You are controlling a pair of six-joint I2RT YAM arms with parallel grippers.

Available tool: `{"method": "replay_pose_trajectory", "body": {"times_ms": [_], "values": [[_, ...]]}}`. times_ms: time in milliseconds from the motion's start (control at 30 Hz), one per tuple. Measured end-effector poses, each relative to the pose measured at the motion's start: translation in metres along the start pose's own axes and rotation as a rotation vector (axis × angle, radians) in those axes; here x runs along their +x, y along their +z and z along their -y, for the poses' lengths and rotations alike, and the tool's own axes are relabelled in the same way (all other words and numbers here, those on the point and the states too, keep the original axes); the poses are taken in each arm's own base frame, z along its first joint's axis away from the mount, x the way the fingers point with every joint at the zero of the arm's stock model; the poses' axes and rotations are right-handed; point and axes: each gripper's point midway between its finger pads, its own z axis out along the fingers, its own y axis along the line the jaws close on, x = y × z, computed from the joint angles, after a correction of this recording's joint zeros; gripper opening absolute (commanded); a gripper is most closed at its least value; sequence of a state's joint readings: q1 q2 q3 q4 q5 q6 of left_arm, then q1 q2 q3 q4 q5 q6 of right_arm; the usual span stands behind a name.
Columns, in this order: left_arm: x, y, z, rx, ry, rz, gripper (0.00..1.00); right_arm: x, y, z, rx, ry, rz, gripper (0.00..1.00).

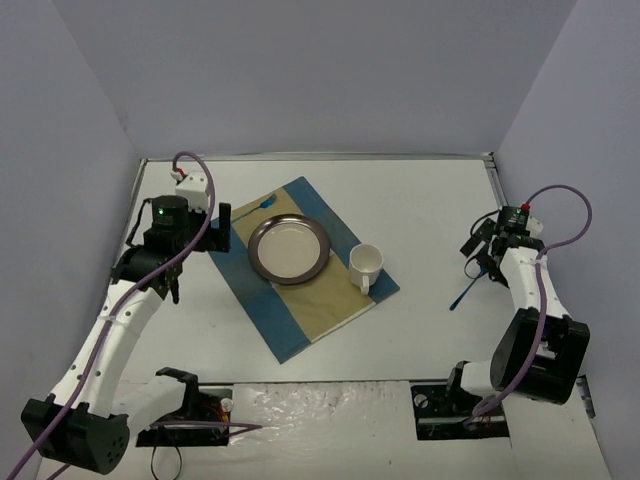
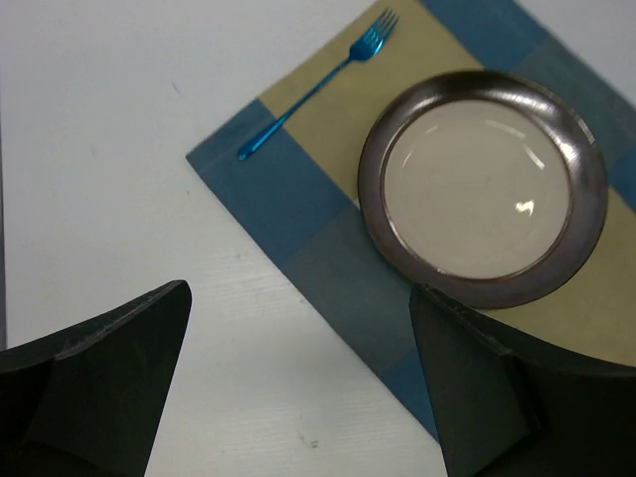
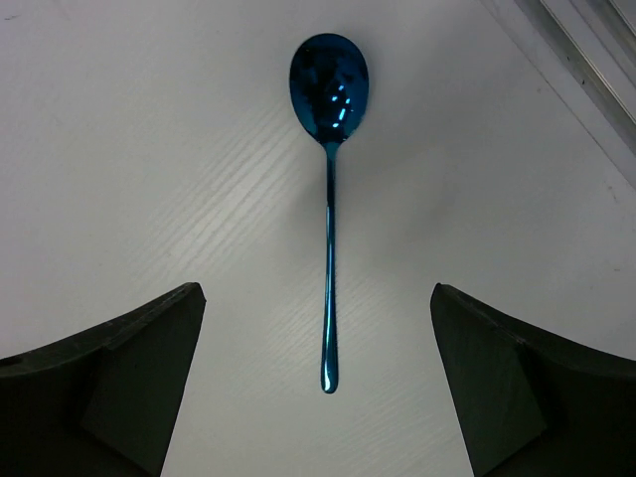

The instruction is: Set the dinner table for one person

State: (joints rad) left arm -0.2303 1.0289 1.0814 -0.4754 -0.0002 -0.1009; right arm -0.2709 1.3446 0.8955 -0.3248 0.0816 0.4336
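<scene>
The white dinner table (image 1: 420,200) carries a blue-and-tan striped mat (image 1: 300,322). On the mat are a dark-rimmed plate (image 1: 290,248), a white cup (image 1: 366,264) to its right and a blue fork (image 1: 258,208) at the far corner. My left gripper (image 1: 222,232) is open and empty, above the mat's left edge; its wrist view (image 2: 298,397) shows the plate (image 2: 482,189) and the fork (image 2: 318,84) ahead. A blue spoon (image 1: 464,290) lies on the bare table at the right. My right gripper (image 1: 480,252) is open above it, the spoon's handle end (image 3: 329,298) between the fingers, not touched.
The table's thin metal rim (image 1: 494,190) runs along the far and right sides, close to the right arm, and shows in the right wrist view (image 3: 586,50). Grey walls enclose the table on three sides.
</scene>
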Motion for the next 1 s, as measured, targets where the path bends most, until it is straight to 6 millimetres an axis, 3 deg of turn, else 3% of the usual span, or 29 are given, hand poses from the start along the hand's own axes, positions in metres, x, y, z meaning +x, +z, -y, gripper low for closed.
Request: {"method": "replay_pose_trajectory", "body": {"times_ms": [100,167,467,633,1000], "values": [[0.032,0.009,-0.001,-0.024,0.021,-0.102,0.89,0.005,0.012,0.008,0.033,0.025,-0.036,0.82],[0.036,0.008,-0.002,-0.036,0.029,-0.115,0.89,0.009,0.020,0.008,0.044,0.023,-0.059,0.75],[0.027,-0.003,-0.008,-0.069,0.030,-0.066,0.89,0.019,0.053,0.011,0.088,0.031,-0.099,0.58],[0.026,-0.003,-0.009,-0.077,0.031,-0.065,0.89,0.018,0.061,0.013,0.109,0.032,-0.091,0.52],[0.026,-0.003,-0.010,-0.081,0.037,-0.065,0.89,0.023,0.073,0.019,0.147,0.027,-0.098,0.29]]}}
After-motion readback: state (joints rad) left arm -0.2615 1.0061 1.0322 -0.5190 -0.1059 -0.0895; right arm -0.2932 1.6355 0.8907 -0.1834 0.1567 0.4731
